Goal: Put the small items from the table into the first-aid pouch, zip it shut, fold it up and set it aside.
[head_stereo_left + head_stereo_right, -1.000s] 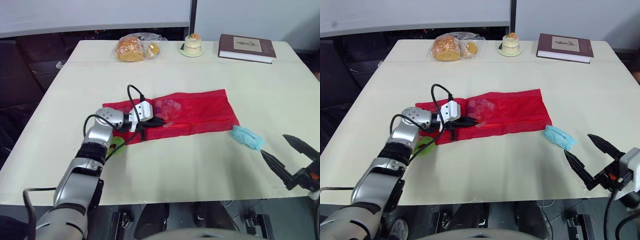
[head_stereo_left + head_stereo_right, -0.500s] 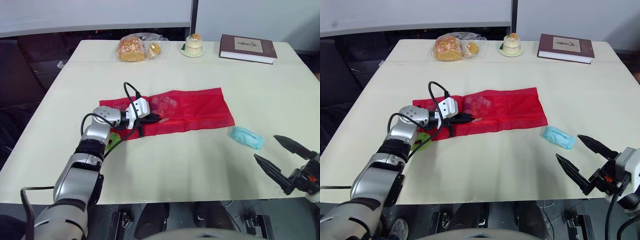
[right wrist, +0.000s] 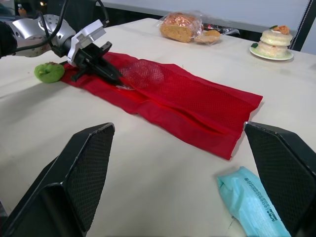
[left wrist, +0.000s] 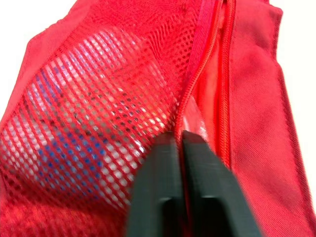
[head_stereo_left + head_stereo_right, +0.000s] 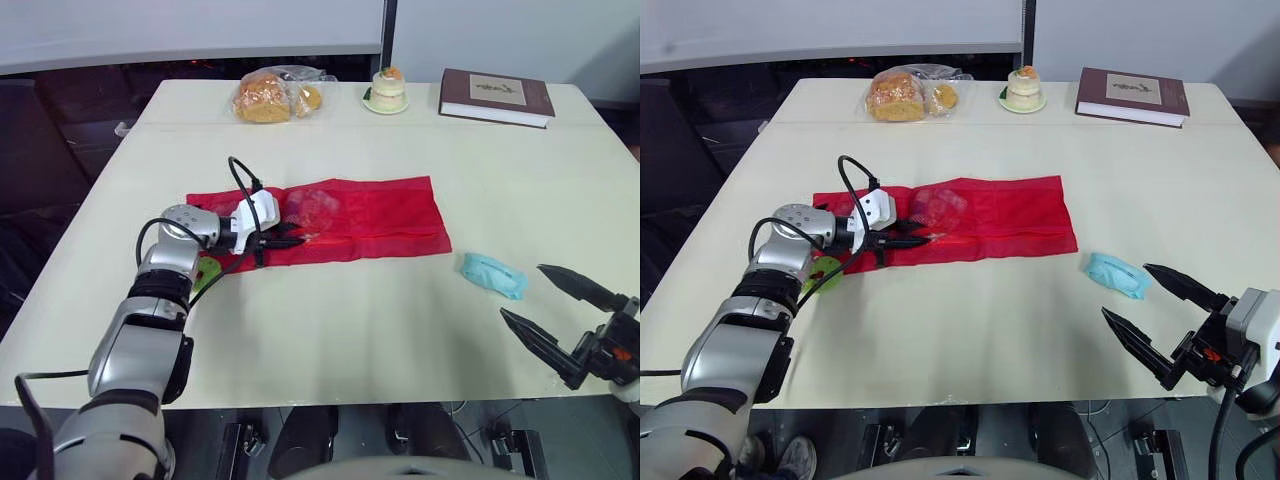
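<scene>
Left eye view: on the table (image 5: 330, 330), the red pouch (image 5: 380, 215) lies flat and unfolded near the middle, its zip seemingly open at the left end. The left gripper (image 5: 290, 238), fingers pressed together, pinches the pouch's cloth beside the zip there, next to a clear packet (image 5: 312, 207) under the mesh. The right gripper (image 5: 521, 290), fingers spread wide, hovers near the front edge, close to the teal packet (image 5: 493, 275), which lies on the table apart from the pouch's right end. A small green item (image 5: 208, 270) sits by the left wrist. The pouch looks light, limp and apt to slide or bunch when tugged; the zip seam seems the firmest hold. The teal packet appears soft and thin, best nipped across its narrow width.
</scene>
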{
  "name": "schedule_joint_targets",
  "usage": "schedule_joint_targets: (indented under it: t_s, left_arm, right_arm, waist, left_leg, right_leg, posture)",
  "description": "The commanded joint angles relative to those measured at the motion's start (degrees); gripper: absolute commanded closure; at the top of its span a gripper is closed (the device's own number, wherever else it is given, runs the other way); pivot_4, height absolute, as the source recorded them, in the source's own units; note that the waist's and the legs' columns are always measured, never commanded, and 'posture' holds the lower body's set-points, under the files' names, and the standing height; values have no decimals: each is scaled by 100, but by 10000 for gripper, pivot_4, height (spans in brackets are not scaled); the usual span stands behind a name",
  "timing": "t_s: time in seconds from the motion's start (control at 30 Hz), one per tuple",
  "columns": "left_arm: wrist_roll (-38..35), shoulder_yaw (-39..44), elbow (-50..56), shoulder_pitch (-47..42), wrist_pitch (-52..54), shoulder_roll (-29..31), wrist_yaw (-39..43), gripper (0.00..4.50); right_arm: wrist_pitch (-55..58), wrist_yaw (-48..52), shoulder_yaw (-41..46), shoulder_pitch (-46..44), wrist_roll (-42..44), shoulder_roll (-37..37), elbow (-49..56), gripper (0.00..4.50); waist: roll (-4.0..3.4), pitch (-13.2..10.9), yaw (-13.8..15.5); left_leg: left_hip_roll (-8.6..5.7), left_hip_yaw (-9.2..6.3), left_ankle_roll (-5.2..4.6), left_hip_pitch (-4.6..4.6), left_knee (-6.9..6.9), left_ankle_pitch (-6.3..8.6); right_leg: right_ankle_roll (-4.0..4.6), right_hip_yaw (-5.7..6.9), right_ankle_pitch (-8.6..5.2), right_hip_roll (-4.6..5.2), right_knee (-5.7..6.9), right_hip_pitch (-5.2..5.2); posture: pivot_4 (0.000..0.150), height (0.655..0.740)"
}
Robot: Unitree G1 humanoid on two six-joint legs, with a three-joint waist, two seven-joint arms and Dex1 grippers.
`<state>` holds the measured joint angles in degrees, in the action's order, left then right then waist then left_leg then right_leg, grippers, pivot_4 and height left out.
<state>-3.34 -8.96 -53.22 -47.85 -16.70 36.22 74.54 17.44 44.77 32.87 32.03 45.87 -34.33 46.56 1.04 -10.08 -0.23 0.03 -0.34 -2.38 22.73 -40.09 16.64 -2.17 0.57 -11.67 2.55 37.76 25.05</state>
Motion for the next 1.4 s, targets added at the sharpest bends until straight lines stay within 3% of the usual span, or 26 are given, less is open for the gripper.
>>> schedule_joint_targets:
  t_s: [0.03,0.17,0.2,0.37,0.5,0.63,0.97,1.37,1.4]
  left_arm:
    - [-123,221,58,-271,87,215,328,21178]
    - [-450,262,636,-290,545,160,913,2822]
    - [-497,256,842,-266,681,102,964,764]
    - [-512,112,1675,-105,1091,-228,898,764]
    - [-273,68,1693,-227,1030,-675,254,764]
    - [84,-138,1296,-535,765,-1311,-429,764]
    - [914,-477,-486,-1297,-39,-2109,-1562,764]
    - [1449,-574,-1578,-1756,-484,-2627,-2094,764]
    - [1465,-564,-1609,-1773,-486,-2647,-2134,5605]
  right_arm:
    - [-92,45,-4,-37,28,-62,147,0]
    - [-133,21,-88,-104,-141,-64,102,0]
    - [-138,7,-120,-134,-176,-65,95,0]
    - [-135,-54,-276,-263,-393,-71,75,0]
    - [-131,-112,-396,-333,-718,-107,15,0]
    - [77,-410,-580,-522,-1113,-200,-94,0]
    - [290,-732,-824,-860,-1375,-212,-66,0]
    - [401,-1038,-914,-854,-1485,-145,123,0]
    - [405,-1054,-926,-857,-1494,-141,128,0]
  waist:
    - [1,0,2]
    - [1,0,27]
    - [1,0,41]
    - [1,0,109]
    - [1,0,107]
    - [4,-1,119]
    - [4,-1,120]
    - [6,-2,105]
    - [6,-2,108]
  left_leg:
    - [0,0,0,0,-1,0]
    - [0,1,0,3,-4,0]
    - [0,0,0,4,-7,0]
    - [-1,-1,0,2,-15,0]
    - [-2,-2,0,1,-16,0]
    - [-9,-7,0,0,-22,0]
    - [-32,-11,-2,-3,-20,1]
    - [-38,-12,-6,2,-20,3]
    - [-37,-13,-6,2,-20,3]
  right_leg:
    - [0,0,0,0,0,0]
    - [0,0,0,0,0,0]
    - [0,0,0,1,0,-1]
    - [0,0,0,1,-2,-8]
    - [0,0,0,1,-3,-12]
    - [-1,4,0,2,-4,-17]
    - [-1,4,0,3,-1,-18]
    - [-2,5,1,9,-5,-18]
    - [-2,5,1,9,-5,-17]
  posture:
    - [1500,7289]
    - [1500,7289]
    - [1500,7289]
    - [1500,7289]
    - [1500,7289]
    - [1500,7289]
    - [1500,7289]
    - [1500,7289]
    - [1500,7289]
